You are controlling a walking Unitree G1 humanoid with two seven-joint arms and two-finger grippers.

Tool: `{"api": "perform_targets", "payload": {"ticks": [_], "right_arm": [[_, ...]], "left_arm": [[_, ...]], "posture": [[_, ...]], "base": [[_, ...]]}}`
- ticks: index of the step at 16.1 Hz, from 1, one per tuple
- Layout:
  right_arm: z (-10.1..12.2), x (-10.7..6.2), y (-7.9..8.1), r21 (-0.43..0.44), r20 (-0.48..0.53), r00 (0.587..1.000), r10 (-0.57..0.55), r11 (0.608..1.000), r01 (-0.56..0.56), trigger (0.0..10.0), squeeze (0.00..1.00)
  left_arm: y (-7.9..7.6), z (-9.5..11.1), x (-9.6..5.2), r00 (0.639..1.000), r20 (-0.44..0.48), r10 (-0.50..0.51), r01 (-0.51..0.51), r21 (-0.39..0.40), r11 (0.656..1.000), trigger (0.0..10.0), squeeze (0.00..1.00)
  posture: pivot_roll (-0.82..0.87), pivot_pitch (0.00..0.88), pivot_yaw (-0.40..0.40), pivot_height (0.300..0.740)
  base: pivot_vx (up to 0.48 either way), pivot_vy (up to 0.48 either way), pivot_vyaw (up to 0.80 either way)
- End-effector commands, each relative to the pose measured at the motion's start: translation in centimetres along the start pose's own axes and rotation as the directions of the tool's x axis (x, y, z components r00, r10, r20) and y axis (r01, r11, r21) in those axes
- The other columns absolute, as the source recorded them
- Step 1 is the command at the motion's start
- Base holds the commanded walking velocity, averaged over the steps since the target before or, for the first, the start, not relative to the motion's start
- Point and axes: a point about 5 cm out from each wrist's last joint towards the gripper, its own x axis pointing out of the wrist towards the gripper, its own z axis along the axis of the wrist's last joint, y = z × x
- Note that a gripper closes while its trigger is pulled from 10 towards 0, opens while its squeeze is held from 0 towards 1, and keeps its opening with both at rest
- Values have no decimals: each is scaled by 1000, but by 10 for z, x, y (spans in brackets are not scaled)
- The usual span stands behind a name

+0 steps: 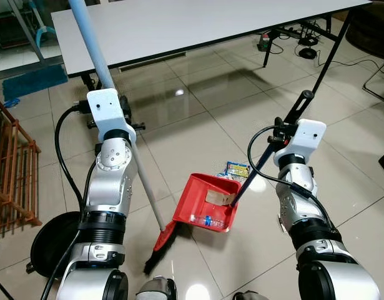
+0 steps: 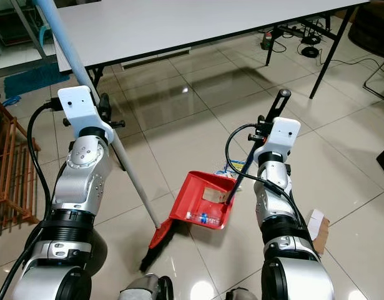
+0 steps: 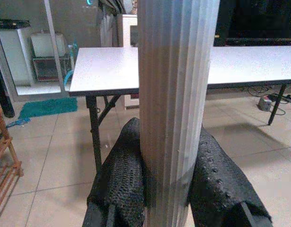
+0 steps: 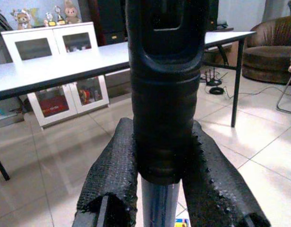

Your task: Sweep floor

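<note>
Left gripper (image 3: pixel 170 189) clamped a ribbed pale broom handle (image 3: pixel 176 94) between two black textured fingers (image 3: pixel 121 184). Behind stood a white table (image 3: pixel 107 71) on tiled floor (image 3: pixel 55 161), teal mat (image 3: pixel 46 108) beyond.

Both arms raised forward — left end effector (image 3: pixel 166 189) and right end effector (image 4: pixel 159 189) clamped tight.

Broom (image 1: pixel 155 215) slanted, bristles at red dustpan (image 1: pixel 204 203) edge; plastic bottle and card scrap inside dustpan.
</note>
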Motion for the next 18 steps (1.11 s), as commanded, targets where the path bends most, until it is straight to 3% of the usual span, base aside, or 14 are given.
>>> {"api": "perform_targets", "payload": {"ticks": [1, 5, 18], "right_arm": [[11, 6, 0, 4, 37, 999, -4, 1000, 4, 10000, 0], [12, 7, 0, -9, 41, 999, -5, 1000, 5, 10000, 0], [3, 0, 5, -3, 25, 1000, -7, 1000, 8, 10000, 0]], "left_arm": [[-1, 14, 2, 999, 49, -4, 5, -21, 1000, 10000, 0], [-3, 13, 2, 999, 43, -8, 9, -26, 1000, 10000, 0], [-12, 13, -6, 998, 31, -50, 51, -32, 998, 10000, 0]], "posture": [[-7, 64, 54, 740], [-2, 61, 53, 740], [-5, 58, 83, 740]], "base": [[0, 0, 0], [0, 0, 0], [0, 0, 800]]}}
